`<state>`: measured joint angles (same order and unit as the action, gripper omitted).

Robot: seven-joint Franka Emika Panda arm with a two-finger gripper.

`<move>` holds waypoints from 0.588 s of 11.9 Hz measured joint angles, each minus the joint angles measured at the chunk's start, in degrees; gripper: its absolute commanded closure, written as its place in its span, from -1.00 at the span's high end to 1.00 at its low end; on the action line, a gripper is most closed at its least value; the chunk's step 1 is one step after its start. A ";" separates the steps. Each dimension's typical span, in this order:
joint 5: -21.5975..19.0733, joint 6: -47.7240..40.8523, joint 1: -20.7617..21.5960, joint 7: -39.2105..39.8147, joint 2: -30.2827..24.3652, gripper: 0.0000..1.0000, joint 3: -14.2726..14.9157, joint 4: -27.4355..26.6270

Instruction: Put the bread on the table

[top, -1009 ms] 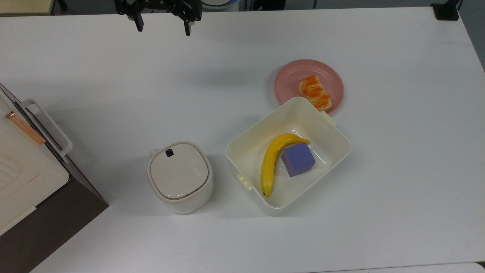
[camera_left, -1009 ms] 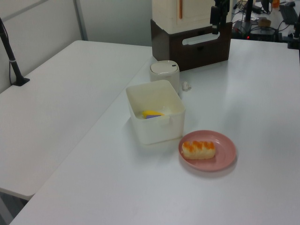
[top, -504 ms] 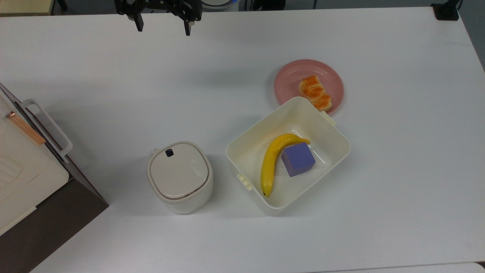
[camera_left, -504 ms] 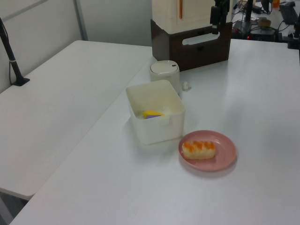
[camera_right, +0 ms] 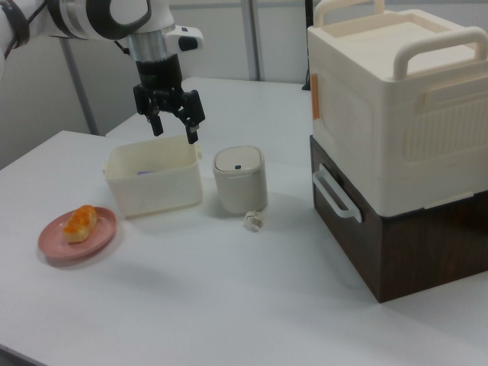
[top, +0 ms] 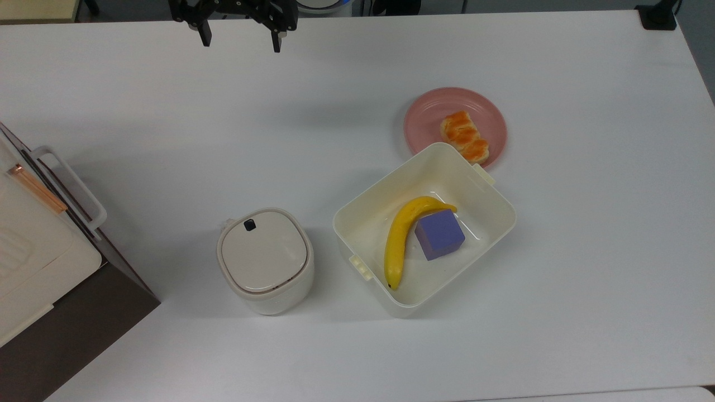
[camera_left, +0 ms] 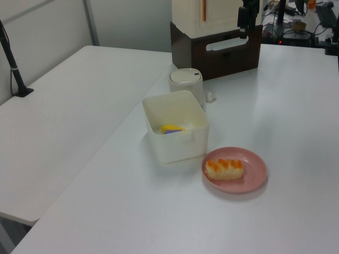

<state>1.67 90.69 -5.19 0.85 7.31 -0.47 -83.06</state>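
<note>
1. While raised high over the worktop [top: 586, 251], spread wide and empty: gripper [top: 240, 34], well apart from the bread [top: 464, 135].
2. Resting on the pink plate [top: 486, 111], just beside the cream tub [top: 366, 206]; not yet moved.
3. Likely needs an approach from the plate's open side, away from the tub wall.

In the top view, the cream tub's wall [top: 441, 153] hides the near rim of the pink plate [top: 424, 111] and the lower end of the bread [top: 463, 135]. The claw [top: 239, 38] is cut off by the picture's upper edge, so its arm goes unseen. At the tabletop's [top: 346, 89] left edge, the brown-and-cream box [top: 33, 262] runs out of the picture. In the left view, the banana [camera_left: 170, 127] and the purple block [camera_left: 169, 132] show as mere slivers above the tub's wall. In the right view, a small crumpled thing [camera_right: 252, 220] beside the lidded canister [camera_right: 239, 180] is too small to identify.
</note>
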 measured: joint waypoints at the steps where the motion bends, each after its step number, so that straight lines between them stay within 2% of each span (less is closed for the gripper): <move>1: 0.00 0.00 0.00 0.17 0.00 1.00 0.00 0.00; 7: 0.00 0.00 0.00 0.78 0.00 1.00 0.00 0.00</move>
<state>1.67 90.69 -5.19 1.63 7.31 -0.47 -83.06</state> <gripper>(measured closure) 0.000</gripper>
